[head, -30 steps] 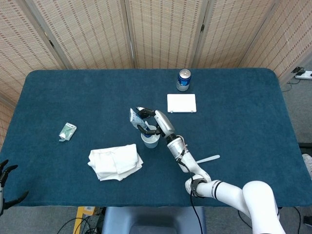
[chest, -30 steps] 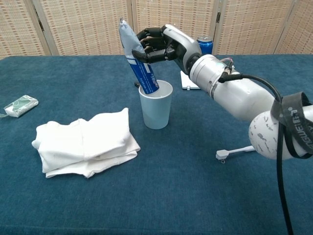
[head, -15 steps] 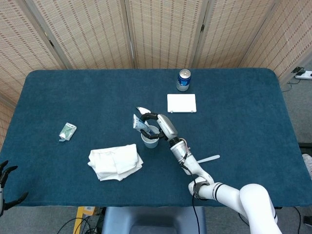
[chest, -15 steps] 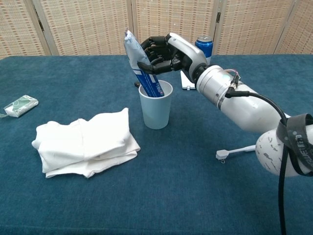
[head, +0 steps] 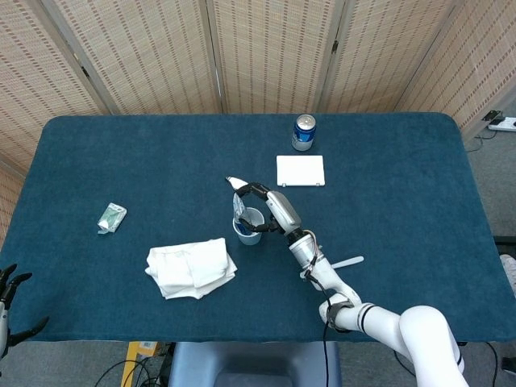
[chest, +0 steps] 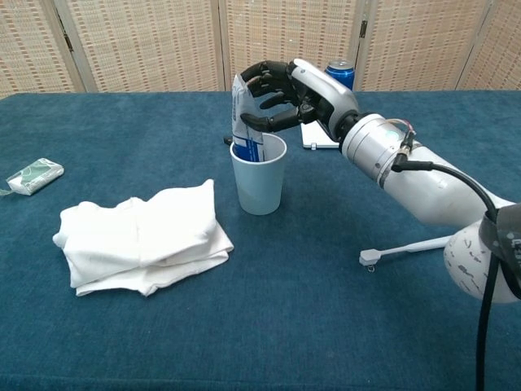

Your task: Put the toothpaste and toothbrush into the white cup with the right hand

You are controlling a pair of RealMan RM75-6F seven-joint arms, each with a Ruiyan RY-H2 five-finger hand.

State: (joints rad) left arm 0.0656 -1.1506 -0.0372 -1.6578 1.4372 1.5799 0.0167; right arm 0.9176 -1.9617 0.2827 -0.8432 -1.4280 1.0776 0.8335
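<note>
The white cup stands upright on the blue cloth of the table, and everything else is placed from it here. The toothpaste stands almost upright inside the cup, its blue lower part below the rim and its pale crimped end sticking up above it. There is printing on the tube, but it is too small to read. The right hand is directly over the cup's mouth, its dark fingers curled around the upper part of the tube and gripping it; in the head view the same hand covers part of the cup.

The toothbrush lies flat on the cloth to the right of the cup, well apart from it, under the right forearm in the chest view.

Just left of the cup and nearer the front edge lies a folded white towel. Far to the left of the cup is a small green-and-white packet; its label cannot be read. Behind the cup and to its right lies a flat white box, and beyond that stands a blue drink can whose brand is not legible.

The left hand shows only at the lower left corner of the head view, far from the cup and off the table; its dark fingers are spread and hold nothing.
</note>
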